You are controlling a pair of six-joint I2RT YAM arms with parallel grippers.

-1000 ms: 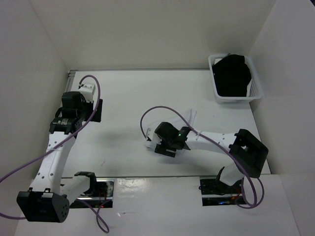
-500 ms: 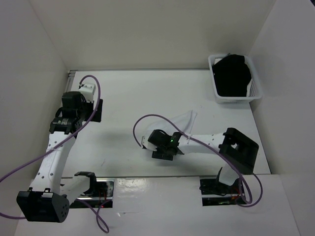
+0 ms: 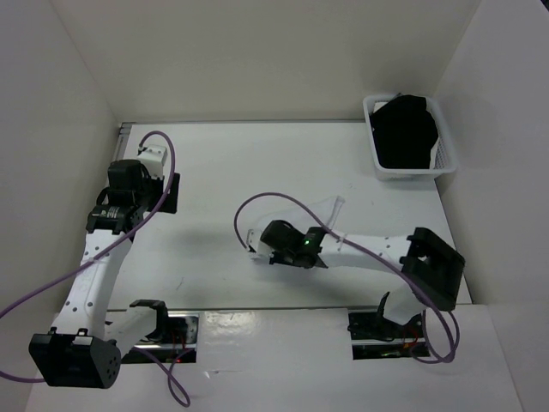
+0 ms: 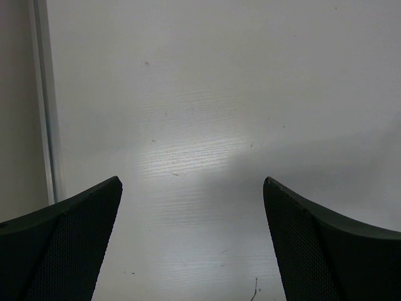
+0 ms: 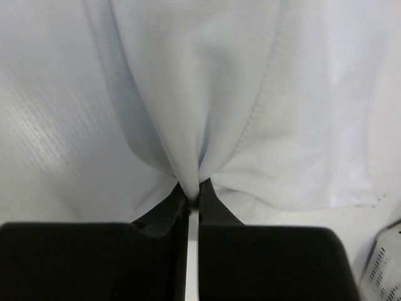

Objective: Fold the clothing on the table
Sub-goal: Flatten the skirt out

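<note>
- Big change: the right gripper [image 5: 193, 199] was gaping a second ago and has now snapped together on a pinch of the white garment [image 5: 207, 94]. You can see the cloth bunching into the jaws in the wrist view.
- The garment lies rumpled mid-table [image 3: 257, 163], mostly hidden under the right arm from above, well apart from the basket [image 3: 382, 167] in the far right corner.
- The left gripper [image 4: 191, 182] hasn't budged. Its jaws are wide apart over bare table by the left rail, holding nothing.
- My read: the grab is done, so next comes lifting that edge over for a fold.
</note>
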